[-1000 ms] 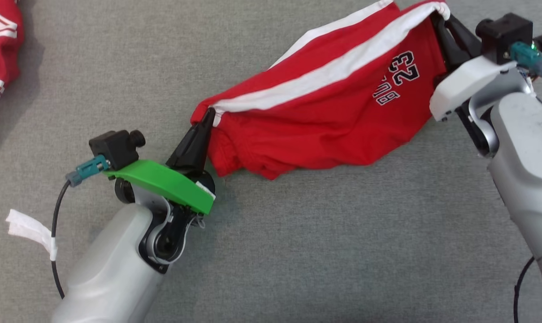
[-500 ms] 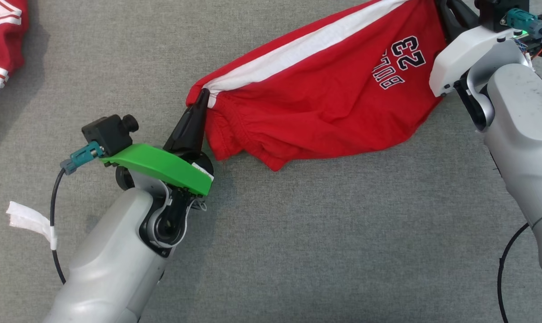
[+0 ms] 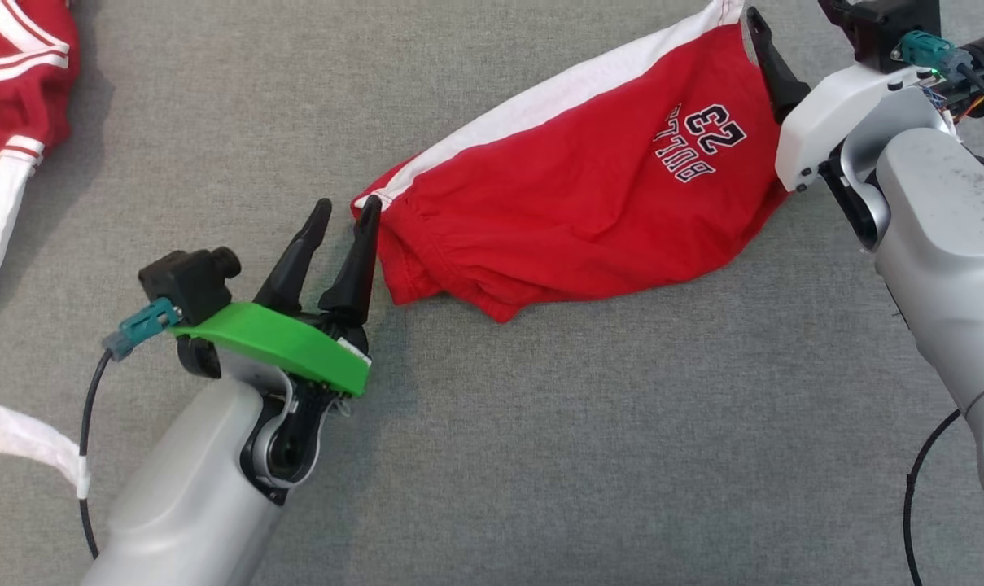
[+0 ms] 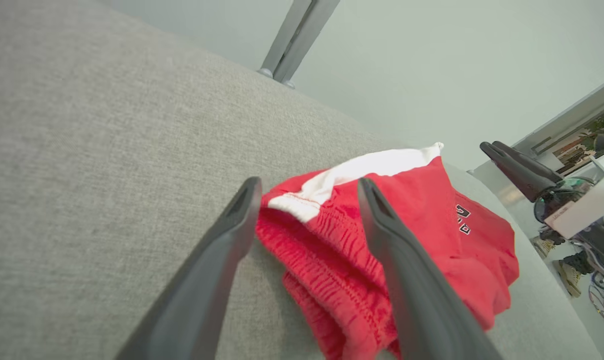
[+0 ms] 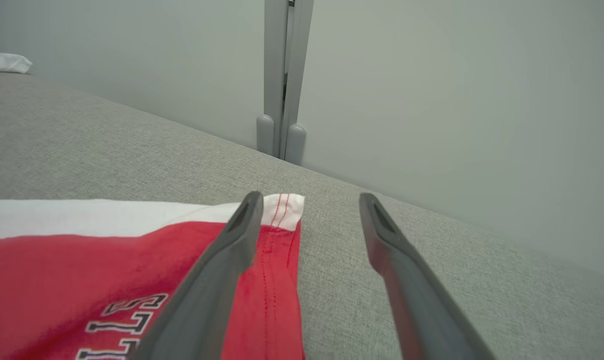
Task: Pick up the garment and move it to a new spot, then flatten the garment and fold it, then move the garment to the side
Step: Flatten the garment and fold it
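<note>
The garment (image 3: pixel 573 212), red shorts with a white side stripe and a "23" print, lies stretched slantwise on the grey cloth surface (image 3: pixel 540 456). My left gripper (image 3: pixel 345 213) stands open at its lower-left waistband corner; the inner finger touches the cloth edge. In the left wrist view the garment (image 4: pixel 431 210) bunches between and beyond the open left gripper (image 4: pixel 307 187). My right gripper (image 3: pixel 793 18) is open at the upper-right hem corner. In the right wrist view that white-trimmed corner of the garment (image 5: pixel 82 270) lies flat beside the left finger of the right gripper (image 5: pixel 310 200).
Another red and white garment (image 3: pixel 11 73) lies at the far left. A white tape tag (image 3: pixel 28 439) hangs on the left arm's cable. A grey post (image 5: pixel 282 75) and a pale wall stand just past the surface's far edge.
Both grippers were shut on the garment's two ends and have opened. The garment has dropped out of the stretch and now rests slack on the surface.
</note>
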`<state>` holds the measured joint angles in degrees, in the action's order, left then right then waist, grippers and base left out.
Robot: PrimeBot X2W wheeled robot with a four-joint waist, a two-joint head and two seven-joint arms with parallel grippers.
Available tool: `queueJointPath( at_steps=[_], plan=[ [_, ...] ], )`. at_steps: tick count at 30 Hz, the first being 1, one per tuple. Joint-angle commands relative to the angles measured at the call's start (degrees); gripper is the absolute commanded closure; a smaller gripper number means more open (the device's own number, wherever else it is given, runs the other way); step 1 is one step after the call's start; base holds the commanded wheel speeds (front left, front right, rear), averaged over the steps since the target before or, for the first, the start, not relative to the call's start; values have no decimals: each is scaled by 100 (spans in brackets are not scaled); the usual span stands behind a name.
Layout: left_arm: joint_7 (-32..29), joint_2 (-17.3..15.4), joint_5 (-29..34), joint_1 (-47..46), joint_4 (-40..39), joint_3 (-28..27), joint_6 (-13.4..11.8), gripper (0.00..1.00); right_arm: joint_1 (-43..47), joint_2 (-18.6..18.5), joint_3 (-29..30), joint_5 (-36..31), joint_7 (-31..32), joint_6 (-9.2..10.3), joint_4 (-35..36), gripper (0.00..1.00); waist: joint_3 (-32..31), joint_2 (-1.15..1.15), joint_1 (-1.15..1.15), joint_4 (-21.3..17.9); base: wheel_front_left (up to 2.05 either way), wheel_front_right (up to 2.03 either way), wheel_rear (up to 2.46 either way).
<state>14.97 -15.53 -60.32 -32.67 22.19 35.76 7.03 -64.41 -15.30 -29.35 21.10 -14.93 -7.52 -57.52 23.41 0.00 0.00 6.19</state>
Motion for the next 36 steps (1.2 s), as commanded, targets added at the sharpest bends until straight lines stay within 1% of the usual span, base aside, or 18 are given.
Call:
queueJointPath(
  at_steps=[1, 5, 8, 11, 14, 18, 20, 23, 29, 30, 31, 33, 34, 35, 36],
  plan=[
    [20, -33, 192, 191, -125, -140, -49, 0, 99, -55, -70, 65, -26, 6, -58, 0, -147, 0, 0, 28, 0, 0, 0],
    [22, -9, 822, 762, -579, -631, -171, 0, 228, -183, -298, 288, 162, 6, -188, 0, -385, 0, 0, 76, 0, 0, 0],
    [17, 56, 1307, 1237, -929, -1015, -310, 0, 363, -279, -523, 544, 451, 6, -207, 0, -560, 0, 0, 129, 0, 0, 0],
    [18, 173, 1645, 1668, -1233, -1376, -400, 0, 538, -396, -742, 846, 817, 6, -175, 0, -705, 0, 0, 201, 0, 0, 0],
    [18, 285, 1856, 2000, -1422, -1654, -426, 0, 677, -481, -925, 1149, 1179, 6, -98, 0, -754, 0, 0, 253, 0, 0, 0],
    [18, 356, 2206, 2282, -1504, -1871, -444, 0, 807, -632, -1102, 1478, 1465, 6, -31, 0, -706, 0, 0, 339, 0, 0, 0],
    [18, 452, 2348, 2364, -1498, -1988, -446, 0, 844, -667, -1153, 1597, 1535, 6, -44, 0, -664, 0, 0, 383, 0, 0, 0],
    [18, 601, 2458, 2459, -1463, -2184, -370, 0, 899, -696, -1243, 1729, 1635, 6, -131, 0, -616, 0, 0, 453, 0, 0, 0],
    [19, 811, 2706, 2538, -1330, -2381, -223, 0, 1017, -642, -1451, 1932, 1997, 6, -282, 0, -638, 0, 0, 511, 0, 0, 0],
    [19, 843, 2728, 2544, -1314, -2401, -201, 0, 1034, -635, -1482, 1964, 2021, 6, -278, 13, -647, 0, 0, 512, 0, 0, 0],
    [19, 886, 2742, 2550, -1296, -2408, -180, 0, 1051, -624, -1508, 2004, 2031, 6, -267, 53, -658, 0, 0, 510, 0, 0, 0],
    [19, 944, 2772, 2541, -1265, -2401, -133, 0, 1049, -597, -1543, 2070, 1958, 6, -213, 77, -673, 0, 0, 491, 0, 0, 0],
    [19, 968, 2795, 2531, -1256, -2393, -111, 0, 1033, -597, -1550, 2091, 1890, 6, -187, 92, -679, 0, 0, 478, 0, 0, 0],
    [19, 1003, 2795, 2512, -1247, -2379, -96, 0, 1009, -597, -1551, 2095, 1779, 6, -173, 100, -687, 0, 0, 455, 0, 0, 0],
    [19, 1025, 2821, 2493, -1243, -2365, -80, 0, 992, -590, -1554, 2094, 1683, 6, -169, 100, -693, 0, 0, 436, 0, 0, 0]
  ],
)
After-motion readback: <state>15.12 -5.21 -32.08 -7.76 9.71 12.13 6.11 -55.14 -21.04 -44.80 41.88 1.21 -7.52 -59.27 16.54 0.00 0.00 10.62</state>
